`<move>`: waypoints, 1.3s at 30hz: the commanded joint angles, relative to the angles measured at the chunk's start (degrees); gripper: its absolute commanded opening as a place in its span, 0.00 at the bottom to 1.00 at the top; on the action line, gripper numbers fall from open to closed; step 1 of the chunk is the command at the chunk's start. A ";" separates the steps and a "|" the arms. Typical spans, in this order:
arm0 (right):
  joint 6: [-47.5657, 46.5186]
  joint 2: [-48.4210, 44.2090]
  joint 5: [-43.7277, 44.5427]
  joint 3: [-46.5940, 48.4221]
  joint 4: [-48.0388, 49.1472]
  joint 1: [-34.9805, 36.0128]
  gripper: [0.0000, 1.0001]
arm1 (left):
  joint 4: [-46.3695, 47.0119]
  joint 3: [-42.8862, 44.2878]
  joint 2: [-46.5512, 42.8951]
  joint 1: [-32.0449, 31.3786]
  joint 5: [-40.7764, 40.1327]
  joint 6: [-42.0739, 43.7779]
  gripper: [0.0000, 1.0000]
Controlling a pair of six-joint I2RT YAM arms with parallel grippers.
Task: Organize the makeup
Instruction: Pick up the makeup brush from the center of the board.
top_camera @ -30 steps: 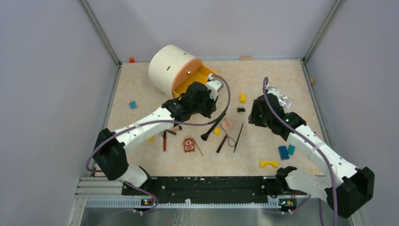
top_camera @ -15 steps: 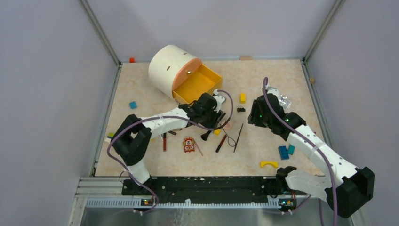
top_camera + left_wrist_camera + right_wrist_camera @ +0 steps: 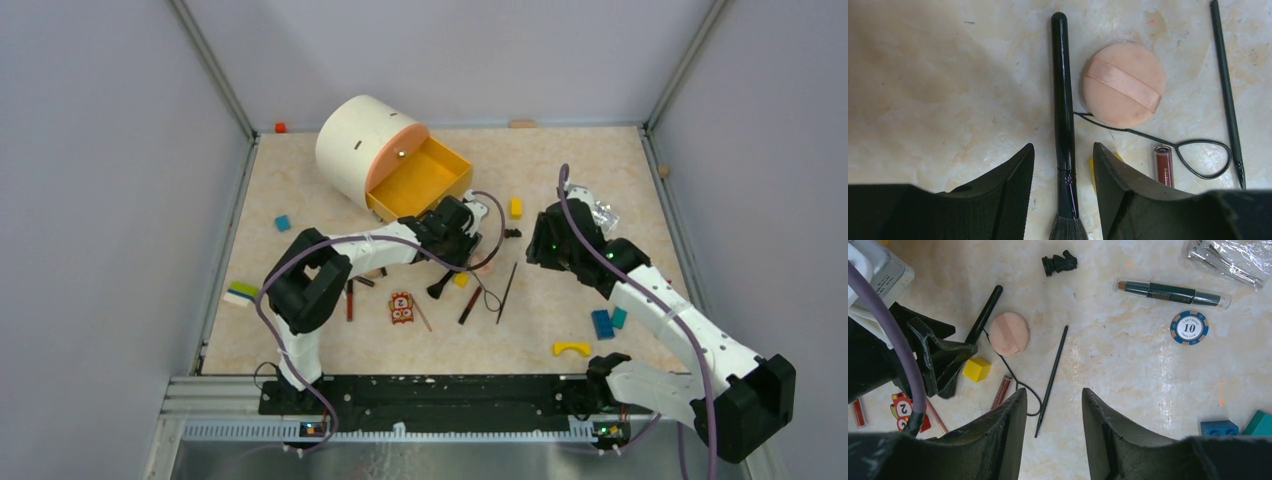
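Observation:
My left gripper (image 3: 1063,147) is open and low over the table, one jaw on each side of a black brush (image 3: 1063,90) without touching it. Just beyond lie a peach puff (image 3: 1124,84), a black wire-loop tool (image 3: 1198,150), a thin black stick (image 3: 1226,90) and a red tube (image 3: 1163,165). My right gripper (image 3: 1054,392) hangs open and empty above the table, to the right of this cluster. A dark pencil in a clear tube (image 3: 1170,292) lies further right. From above, the left gripper (image 3: 463,243) sits beside the puff (image 3: 486,264).
A white drum with an open yellow drawer (image 3: 420,180) stands behind the left gripper. A yellow block (image 3: 977,368), a patterned toy figure (image 3: 402,307), a poker chip (image 3: 1189,327), a plastic packet (image 3: 1228,257), blue blocks (image 3: 603,323) and a yellow curved piece (image 3: 571,348) are scattered about.
My left gripper has moved from the yellow drawer down to the brush, and its jaws have opened. The right arm has stayed put.

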 commanded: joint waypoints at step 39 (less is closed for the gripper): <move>-1.18 -1.90 1.24 0.28 0.03 -0.44 0.44 | -5.37 7.77 -8.65 0.69 4.85 0.99 0.00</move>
